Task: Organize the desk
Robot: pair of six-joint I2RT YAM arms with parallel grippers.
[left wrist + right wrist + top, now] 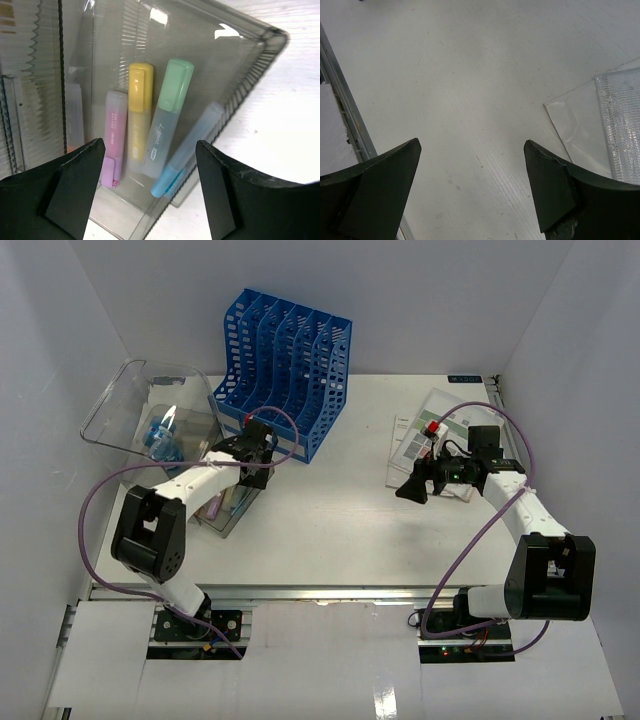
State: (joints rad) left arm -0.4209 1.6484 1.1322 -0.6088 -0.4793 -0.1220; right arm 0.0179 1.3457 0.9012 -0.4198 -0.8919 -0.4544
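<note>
The white desk (330, 530) holds a clear tray (222, 512) at the left. In the left wrist view the tray (240, 65) holds a pink (114, 135), a yellow (139, 105), a green (170, 100) and a blue highlighter (192, 145), side by side. My left gripper (248, 472) is open and empty just above them (150, 145). My right gripper (410, 490) is open and empty over bare desk (470, 75), with nothing between its fingers (471, 145).
A blue slotted file rack (285, 370) stands at the back. A tilted clear bin (140, 405) with blue items sits at the back left. Papers in a plastic sleeve (420, 435) lie behind the right gripper. The sleeve corner (580, 125) and the front rail (345, 110) show in the right wrist view.
</note>
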